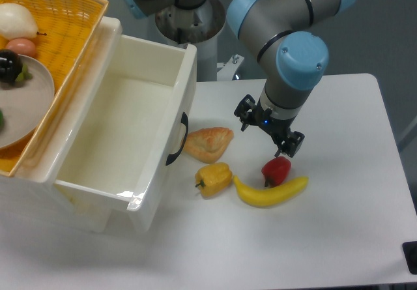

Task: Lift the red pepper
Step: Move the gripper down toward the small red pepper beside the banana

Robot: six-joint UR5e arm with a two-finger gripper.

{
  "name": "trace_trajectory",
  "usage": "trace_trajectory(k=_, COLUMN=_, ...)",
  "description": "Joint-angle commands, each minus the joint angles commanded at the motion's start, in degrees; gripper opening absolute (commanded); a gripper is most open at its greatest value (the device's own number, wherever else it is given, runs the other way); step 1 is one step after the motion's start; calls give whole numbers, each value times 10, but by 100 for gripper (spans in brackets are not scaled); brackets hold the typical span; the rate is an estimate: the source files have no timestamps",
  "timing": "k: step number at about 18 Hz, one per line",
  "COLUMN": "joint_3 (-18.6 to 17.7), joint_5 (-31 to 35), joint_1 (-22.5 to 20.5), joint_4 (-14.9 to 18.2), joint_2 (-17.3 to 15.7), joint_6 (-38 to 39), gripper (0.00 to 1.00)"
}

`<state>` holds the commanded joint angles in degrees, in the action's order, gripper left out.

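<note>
The red pepper [276, 170] is small and glossy and lies on the white table [339, 225], touching the far side of the yellow banana [270, 191]. My gripper [268, 130] hangs from the grey and blue arm behind and high above the pepper. Its two black fingers [291, 144] stand apart, with nothing between them. One finger is high over the pepper's top. The yellow pepper [214, 179] lies to the left of the banana.
A croissant-like pastry [209, 143] lies left of the gripper. A large white bin [179, 101] with a black handle stands at the left. A yellow wicker basket [71, 36] with a plate and fruit rests on its far left side.
</note>
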<state>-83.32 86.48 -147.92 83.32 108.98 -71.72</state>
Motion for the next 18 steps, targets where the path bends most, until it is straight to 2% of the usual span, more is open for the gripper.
trace_trajectory(k=3, joint_3=-1, joint_5=0, joint_1=1, joint_4=-4, joint_2=4, joint_6=-1, gripper=100)
trace_trajectory(k=6, joint_3=-1, joint_5=0, joint_1=1, joint_4=-22, joint_2=9, joint_6=0, gripper=100)
trace_trajectory(k=15, joint_3=-11, joint_5=18, joint_1=-2, joint_4=-27, joint_2=33, joint_6=1, gripper=100)
trace_trajectory(k=18, joint_3=-27, joint_5=26, joint_1=-2, joint_4=-52, joint_2=36, joint_6=3, gripper=100)
